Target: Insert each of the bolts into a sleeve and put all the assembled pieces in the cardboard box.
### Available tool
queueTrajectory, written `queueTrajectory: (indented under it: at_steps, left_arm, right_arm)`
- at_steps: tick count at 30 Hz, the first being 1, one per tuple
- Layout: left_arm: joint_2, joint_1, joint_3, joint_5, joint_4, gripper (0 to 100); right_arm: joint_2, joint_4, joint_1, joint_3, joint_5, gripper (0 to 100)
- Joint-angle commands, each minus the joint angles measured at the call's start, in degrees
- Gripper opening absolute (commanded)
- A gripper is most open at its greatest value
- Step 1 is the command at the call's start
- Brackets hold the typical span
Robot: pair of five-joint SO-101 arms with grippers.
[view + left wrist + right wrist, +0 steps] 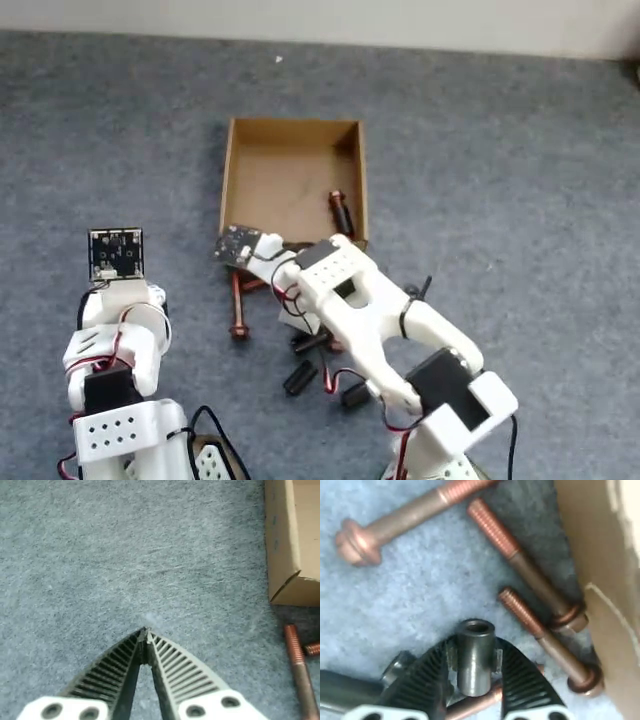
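Observation:
My right gripper (472, 647) is shut on a dark metal sleeve (475, 660), held upright just above the carpet. Three copper bolts lie beside it: one (415, 515) farther off, two (520, 560) (545, 640) along the cardboard box wall (600, 580). In the high view the right arm (340, 285) hangs over the bolts (238, 305) at the near left corner of the box (228, 180). An assembled piece (340, 212) lies inside the box. My left gripper (145, 632) is shut and holds nothing, over bare carpet left of the box corner (290, 545).
More dark sleeves (300, 378) (310, 342) (355, 392) lie on the carpet under the right arm. A further sleeve (400, 665) and a bolt (475, 705) sit close under the held one. Two bolt ends (300, 675) (312, 647) show near the left gripper. The left arm (115, 330) stands at the near left.

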Motion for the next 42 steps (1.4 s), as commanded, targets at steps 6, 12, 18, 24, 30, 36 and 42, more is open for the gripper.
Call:
queueTrajectory:
  at_steps: [6,12,18,24,30,36,42]
  left_arm:
    - [-0.48,-0.31,-0.48,-0.09,-1.23,0]
    - [-0.48,-0.22,-0.48,-0.09,-1.23,0]
    - [-0.48,-0.13,-0.40,-0.18,-1.23,0]
    - [-0.48,-0.31,-0.92,-0.26,-1.23,0]
    - [-0.40,0.48,-5.85,-0.35,-0.88,0]
    - [0.22,10.51,-15.60,-6.95,4.75,0]
    - [5.49,22.73,-25.36,-11.16,14.51,0]
  right_arm:
    - [-24.31,10.42,2.59,0.40,-4.48,0.5]
    - [-37.23,14.99,7.43,0.57,-15.03,0.5]
    - [-44.44,14.81,11.74,6.11,-21.19,0.5]
    - [-54.55,4.26,22.73,19.03,-28.31,0.5]
    - [-63.78,-5.49,30.37,30.02,-33.85,0.5]
    - [-67.65,-9.36,33.54,33.54,-36.75,0.5]
    - [-68.00,-9.45,38.55,33.36,-39.47,0.5]
